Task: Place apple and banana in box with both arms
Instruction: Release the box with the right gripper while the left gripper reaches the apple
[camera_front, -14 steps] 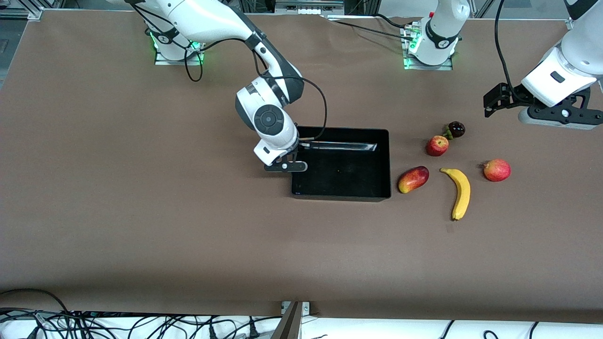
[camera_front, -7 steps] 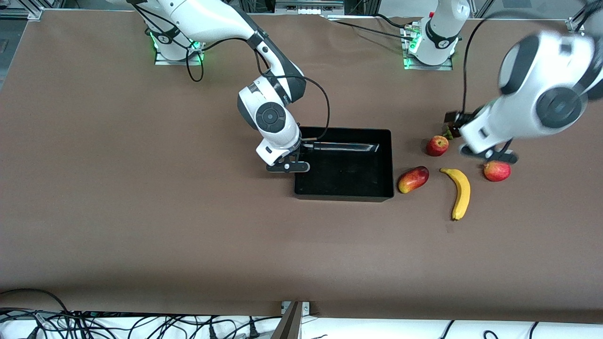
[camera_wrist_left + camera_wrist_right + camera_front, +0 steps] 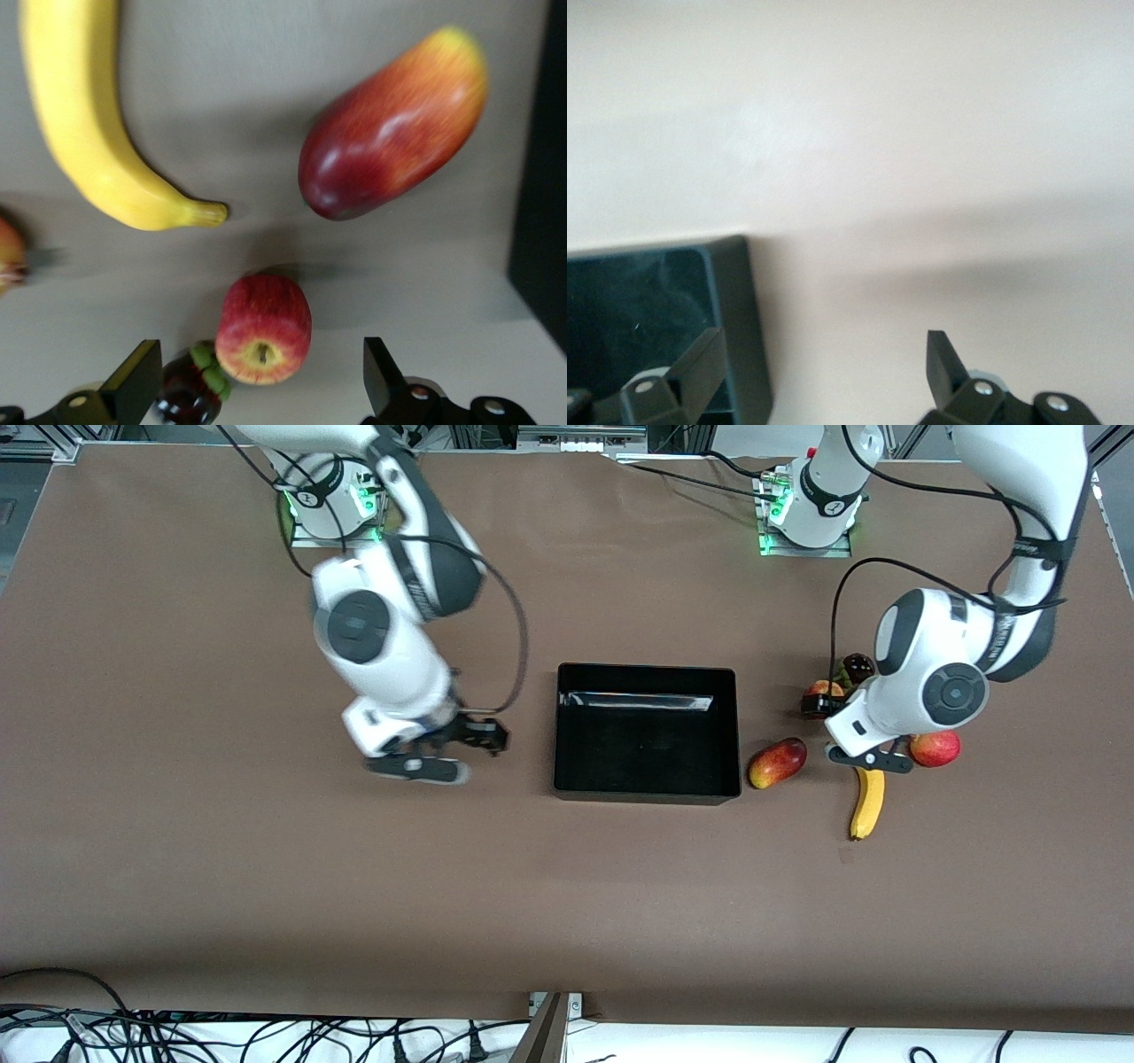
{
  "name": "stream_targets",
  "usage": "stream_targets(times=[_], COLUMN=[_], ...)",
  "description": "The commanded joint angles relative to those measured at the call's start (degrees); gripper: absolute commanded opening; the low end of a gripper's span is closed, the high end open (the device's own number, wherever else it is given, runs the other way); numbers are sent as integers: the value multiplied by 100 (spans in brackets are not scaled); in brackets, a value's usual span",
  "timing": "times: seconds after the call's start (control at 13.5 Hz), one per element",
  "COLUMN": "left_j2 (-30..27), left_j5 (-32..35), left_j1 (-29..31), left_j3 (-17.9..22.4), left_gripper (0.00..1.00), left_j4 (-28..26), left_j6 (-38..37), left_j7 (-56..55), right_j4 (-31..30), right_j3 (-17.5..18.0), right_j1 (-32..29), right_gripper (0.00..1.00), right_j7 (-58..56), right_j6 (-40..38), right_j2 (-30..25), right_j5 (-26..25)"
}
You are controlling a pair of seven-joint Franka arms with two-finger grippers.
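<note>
The left gripper [image 3: 257, 390] hangs with its fingers spread wide and nothing between them, directly over the apple [image 3: 263, 328]. The apple sits on the table in line with the gap between the fingers, stem dimple showing. A dark round fruit with a green calyx [image 3: 190, 390] touches the apple on one side. Past the apple lie the banana [image 3: 84, 119] and a red-and-yellow mango-like fruit [image 3: 394, 124], which lies toward the box wall [image 3: 540, 177].

The step in hand appears to be the approach for grasping the apple. The next move calls for a straight descent, then closing across the apple without catching the dark fruit.

The right gripper [image 3: 824, 381] is also wide open and empty, above bare table just beside a corner of the box [image 3: 740, 328]. In the front view the box [image 3: 647, 793] holds no fruit.

No brand, label or writing is legible.
</note>
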Motion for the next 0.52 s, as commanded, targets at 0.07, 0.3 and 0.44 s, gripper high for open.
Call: stream_targets(times=[0.07, 0.3, 0.44], left_j2=[29, 231, 294], left_j5=[125, 753, 925], left_j1=[130, 139, 139], left_j3=[-31, -31, -31], left_gripper=[100, 57, 11], left_j4=[-852, -843, -799], left_j6=[998, 1026, 930], left_j7=[56, 222, 241], right_j4=[-225, -391, -646], right_j3=[-552, -1114, -1300], right_j1=[49, 40, -64], right_gripper=[100, 100, 100], right_j7=[-823, -1780, -2029], right_j6=[-524, -1420, -1702], right_j2=[-655, -1243, -1700], right_j5=[155, 155, 68])
